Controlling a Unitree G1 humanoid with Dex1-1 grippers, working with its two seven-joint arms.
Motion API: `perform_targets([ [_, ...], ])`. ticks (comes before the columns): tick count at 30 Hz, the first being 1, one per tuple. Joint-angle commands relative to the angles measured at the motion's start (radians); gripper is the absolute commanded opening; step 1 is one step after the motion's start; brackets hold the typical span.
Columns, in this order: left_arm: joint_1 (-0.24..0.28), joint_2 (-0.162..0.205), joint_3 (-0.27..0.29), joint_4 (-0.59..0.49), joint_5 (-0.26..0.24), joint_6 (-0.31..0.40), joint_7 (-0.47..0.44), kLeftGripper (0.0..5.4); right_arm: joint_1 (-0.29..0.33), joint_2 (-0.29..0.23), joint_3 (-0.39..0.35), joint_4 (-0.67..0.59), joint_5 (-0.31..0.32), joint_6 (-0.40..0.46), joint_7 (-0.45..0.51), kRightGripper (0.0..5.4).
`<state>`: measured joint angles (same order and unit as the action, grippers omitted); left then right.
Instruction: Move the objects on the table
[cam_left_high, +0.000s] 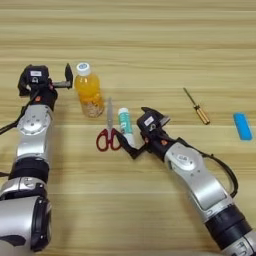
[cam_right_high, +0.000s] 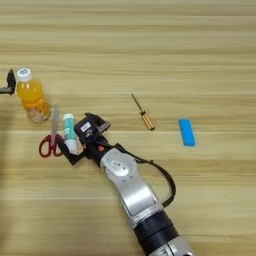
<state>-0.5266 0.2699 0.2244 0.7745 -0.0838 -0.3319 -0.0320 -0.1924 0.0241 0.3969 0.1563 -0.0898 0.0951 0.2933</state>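
The right gripper (cam_left_high: 134, 145) sits at the near end of the glue stick (cam_left_high: 125, 125), its fingers spread around the stick's base without clamping it. The scissors (cam_left_high: 108, 131) lie just left. The left gripper (cam_left_high: 68, 79), fingers parted, hovers just left of the juice bottle (cam_left_high: 88, 95). The screwdriver (cam_left_high: 196, 106) and blue bar (cam_left_high: 242, 126) lie right on the table (cam_left_high: 150, 45).

Soft, even light is falling across the desk (cam_left_high: 150, 45), leaving only faint shadows beside the small objects. Everything is looking slightly blurred, with the grain smearing towards the frame's upper edge.
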Motion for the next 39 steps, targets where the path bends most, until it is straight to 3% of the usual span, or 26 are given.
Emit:
perform_targets([
  [1, -0.003, 0.027, 0.012, 0.027, 0.023, 0.030, 0.060, 5.39, 0.013, 0.009, 0.020, 0.020, -0.006, 0.000, 0.012, 5.40],
  [20, -0.010, 0.031, 0.008, 0.036, 0.020, 0.033, 0.076, 5.39, -0.037, 0.020, -0.040, 0.193, -0.020, -0.020, -0.054, 5.40],
  [39, -0.009, 0.025, 0.001, 0.036, 0.026, 0.030, 0.084, 5.39, 0.061, -0.017, -0.073, 0.038, -0.018, 0.070, -0.053, 5.40],
])
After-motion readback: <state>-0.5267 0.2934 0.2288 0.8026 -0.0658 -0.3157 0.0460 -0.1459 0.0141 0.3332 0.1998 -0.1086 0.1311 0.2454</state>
